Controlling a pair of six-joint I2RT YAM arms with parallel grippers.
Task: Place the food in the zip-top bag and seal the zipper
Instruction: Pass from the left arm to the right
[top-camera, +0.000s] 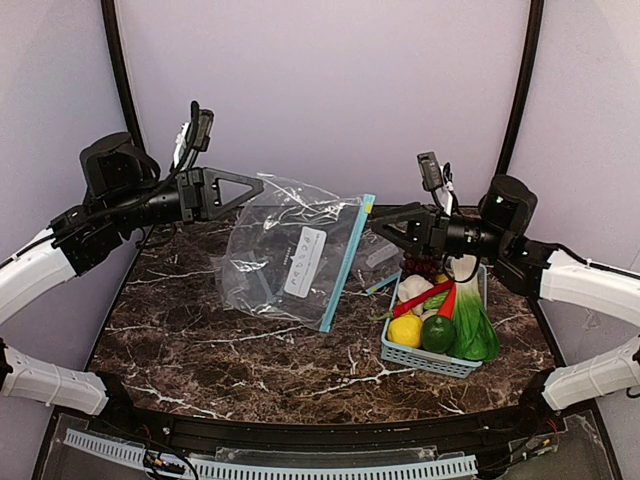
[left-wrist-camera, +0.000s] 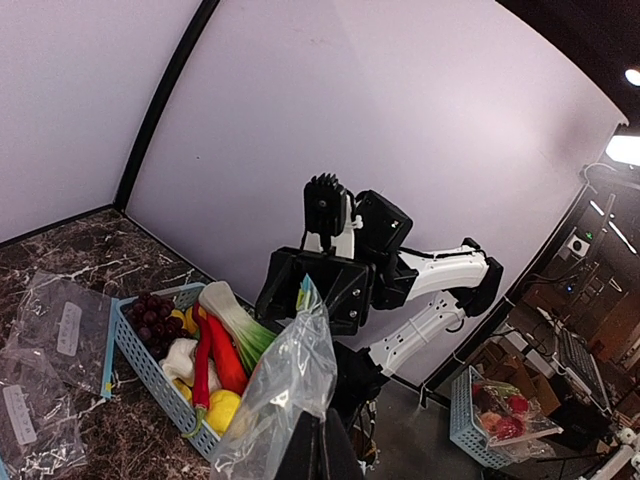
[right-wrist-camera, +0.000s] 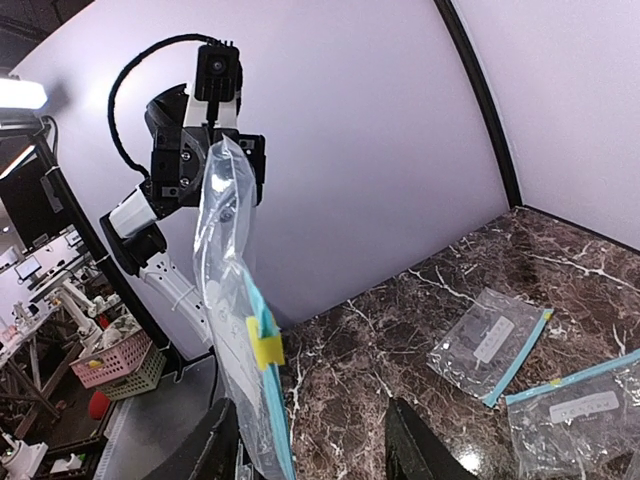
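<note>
1. Basket (top-camera: 425, 358) sits on the marble counter (top-camera: 200, 350), on the right arm's side. It serves as the reference point here.
2. Zip-top bag (top-camera: 285, 250) is held up off the counter, just left of the basket. It hangs slanted with its white label (top-camera: 303, 260) facing the front.
3. Zipper (top-camera: 348, 262) runs along the bag edge nearest the basket. Its lower end reaches down toward the counter; I cannot tell whether it touches.
4. Left end effector (top-camera: 255, 185) is at the bag corner farthest from the basket. Its fingers are pressed fully together, pinching the plastic.
5. Right end effector (top-camera: 378, 218) is above and behind the basket, at the zipper's upper end. In the wrist view its fingers (right-wrist-camera: 215, 445) stand partly apart. The blue strip, which carries a yellow tab (right-wrist-camera: 265, 350), hangs between them close to one finger, and no pinch is visible.
6. The food is all inside the basket and none is in the bag. The leafy vegetable (top-camera: 472, 320) lies along the right side, with the red tapered vegetable (top-camera: 420, 299) across the middle.
7. The basket also holds a lemon (top-camera: 405, 330), a lime (top-camera: 437, 333) and grapes (top-camera: 420, 268).
8. A smaller clear bag (top-camera: 375, 250) lies flat just behind the basket.
</note>
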